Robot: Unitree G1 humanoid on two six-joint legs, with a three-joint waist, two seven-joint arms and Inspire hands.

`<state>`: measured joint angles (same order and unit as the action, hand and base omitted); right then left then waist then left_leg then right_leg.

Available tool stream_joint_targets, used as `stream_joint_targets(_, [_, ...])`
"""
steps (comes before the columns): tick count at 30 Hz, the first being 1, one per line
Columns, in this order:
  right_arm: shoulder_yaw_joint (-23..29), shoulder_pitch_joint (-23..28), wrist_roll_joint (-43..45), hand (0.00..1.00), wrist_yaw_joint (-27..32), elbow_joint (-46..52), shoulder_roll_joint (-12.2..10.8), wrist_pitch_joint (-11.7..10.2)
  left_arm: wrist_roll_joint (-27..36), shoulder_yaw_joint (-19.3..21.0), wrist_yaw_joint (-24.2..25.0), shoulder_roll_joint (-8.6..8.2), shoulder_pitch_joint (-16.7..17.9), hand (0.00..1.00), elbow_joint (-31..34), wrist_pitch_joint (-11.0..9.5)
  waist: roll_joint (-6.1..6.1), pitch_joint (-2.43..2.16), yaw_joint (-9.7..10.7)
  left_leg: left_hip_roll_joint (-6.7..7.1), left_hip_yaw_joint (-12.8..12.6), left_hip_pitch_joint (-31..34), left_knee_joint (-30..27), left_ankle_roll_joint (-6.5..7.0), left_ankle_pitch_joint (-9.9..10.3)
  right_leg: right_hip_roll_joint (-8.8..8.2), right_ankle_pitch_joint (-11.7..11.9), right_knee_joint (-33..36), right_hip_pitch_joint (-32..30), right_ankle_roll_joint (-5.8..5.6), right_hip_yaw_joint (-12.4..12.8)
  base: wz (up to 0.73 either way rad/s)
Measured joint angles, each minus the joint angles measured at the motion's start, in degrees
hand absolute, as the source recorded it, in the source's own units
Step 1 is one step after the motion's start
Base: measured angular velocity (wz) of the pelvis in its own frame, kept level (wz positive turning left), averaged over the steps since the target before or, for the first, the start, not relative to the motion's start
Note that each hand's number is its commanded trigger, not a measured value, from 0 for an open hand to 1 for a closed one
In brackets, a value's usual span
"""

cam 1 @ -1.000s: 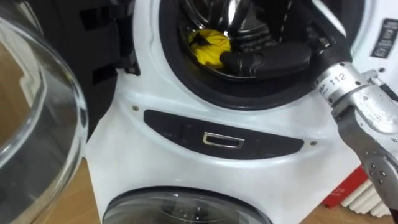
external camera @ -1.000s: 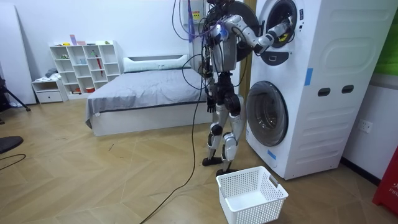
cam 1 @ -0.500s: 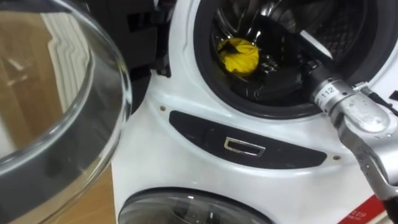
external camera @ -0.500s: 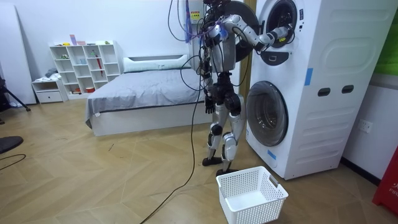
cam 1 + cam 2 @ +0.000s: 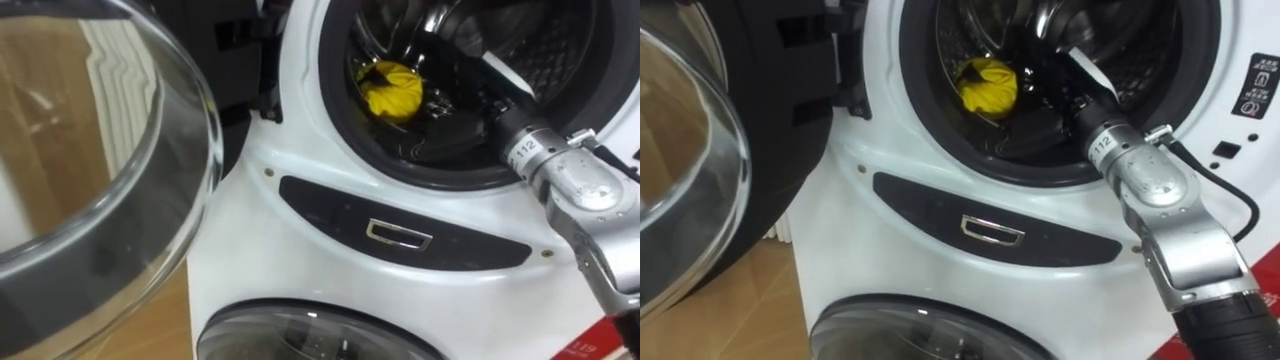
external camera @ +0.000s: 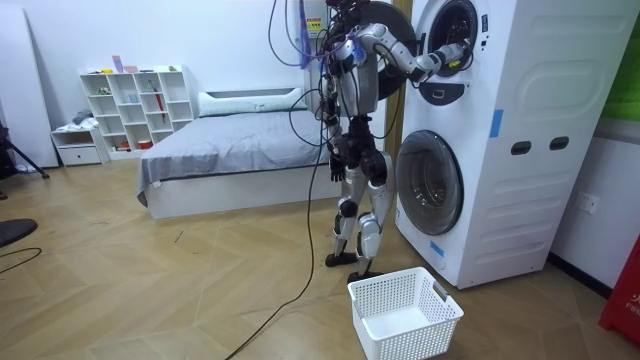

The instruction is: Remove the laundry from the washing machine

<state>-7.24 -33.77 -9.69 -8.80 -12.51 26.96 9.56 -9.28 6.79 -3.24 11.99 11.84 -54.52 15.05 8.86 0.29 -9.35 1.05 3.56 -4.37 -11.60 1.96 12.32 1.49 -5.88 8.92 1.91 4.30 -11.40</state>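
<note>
A yellow garment [image 5: 392, 88] lies bunched into a ball at the left of the upper washing machine's drum [image 5: 1140, 40]. My right arm reaches in through the round opening, and my right hand [image 5: 1055, 98] is a dark shape deep in the drum just right of the garment. Its fingers are lost in the dark, so I cannot tell whether they touch the cloth. I stand close in front of the stacked white machines [image 6: 500, 140]. My left hand [image 6: 338, 160] hangs down at my side, away from the machines.
The upper machine's glass door [image 5: 100, 150] stands swung open at my left. Below the drum are a dark control panel [image 5: 400, 232] and the lower machine's shut door [image 5: 320, 335]. A white laundry basket [image 6: 405, 312] sits on the floor by my feet. A bed [image 6: 230, 150] stands behind me.
The head camera has moved, shifting the drum to the right. The right hand went deeper into the drum, and the yellow garment now looks more tightly balled.
</note>
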Motion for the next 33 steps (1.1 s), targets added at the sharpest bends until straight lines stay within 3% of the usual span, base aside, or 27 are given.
stream_joint_targets(3, [0.39, -0.40, 0.05, 0.00, 0.26, -0.50, 0.00, 0.34, 0.01, 0.97, 0.00, -0.07, 0.11, 0.00, 0.06, 0.06, 0.18, -0.32, 1.21, 0.53, 1.28, 0.96, -0.29, 0.21, -0.22, -0.35, -0.07, 0.56, -0.82, -0.23, -0.28, 0.18])
stream_joint_targets(14, [0.57, -5.07, 1.02, 0.00, 0.30, -11.06, 0.00, 0.78, 0.02, 1.65, -0.30, -0.36, 0.21, 0.00, -0.33, 0.02, -0.17, -0.61, 2.30, 1.69, 2.46, 1.92, -1.70, 1.38, -0.91, -1.80, 0.58, 0.92, -0.85, -1.47, -1.53, 0.07])
stream_joint_targets(24, [1.75, -6.08, 5.58, 0.00, -1.99, -14.13, 0.00, 1.43, 0.78, 1.25, 1.33, 0.20, 0.18, 0.00, -1.18, 0.02, -0.10, -0.68, 2.39, 2.53, 2.73, 2.19, -1.91, 2.17, -1.22, -2.52, 0.93, 1.66, -1.11, -2.31, -1.81, 0.02])
stream_joint_targets(33, [1.49, -7.89, 9.80, 0.00, -3.73, -15.45, 0.00, 1.74, 1.12, -0.35, 2.31, 0.46, -0.78, 0.00, -2.83, 0.13, 0.34, -0.49, 0.57, 2.33, 2.29, 1.54, -1.22, 2.03, -1.32, -2.35, 0.57, 1.67, -1.02, -2.14, -1.48, -0.02])
